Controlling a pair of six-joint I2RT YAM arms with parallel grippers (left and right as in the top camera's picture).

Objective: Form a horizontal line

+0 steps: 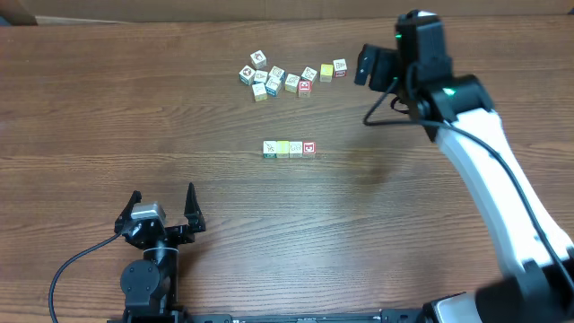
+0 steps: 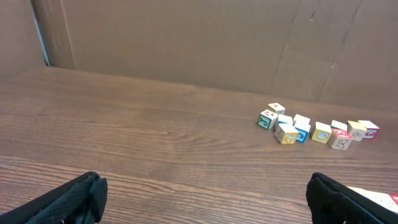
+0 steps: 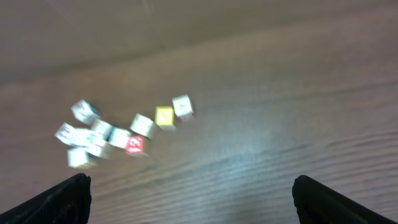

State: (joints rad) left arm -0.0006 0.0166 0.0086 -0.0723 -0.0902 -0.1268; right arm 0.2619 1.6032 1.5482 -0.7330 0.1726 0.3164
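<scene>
A short straight row of tiny picture cubes touching edge to edge (image 1: 289, 149) lies near the middle of the brown wood-grain table (image 1: 108, 108). Its white-green cube sits at the end toward the overhead picture's left edge, its red-faced cube at the other end, with pale yellow between. The faces are too small to read, and the joins between cubes are hard to separate. In the left wrist view only a pale and red sliver of this row (image 2: 377, 198) shows, cut off by the frame edge and by 1 black finger (image 2: 348, 199).

Farther up the table, well apart from the row, is a loose irregular cluster of similar small cubes (image 1: 291, 76). It is blurred in the right wrist view (image 3: 124, 130).

The left gripper (image 1: 162, 193) is held raised near the table's near edge with its 2 fingers spread wide and nothing between them. The right gripper (image 1: 363, 67), on its white arm (image 1: 484, 170), hangs just beside the cluster. From above its fingertips are hard to make out, but its own camera shows both fingers (image 3: 62, 199) far apart in the bottom corners, holding nothing.
</scene>
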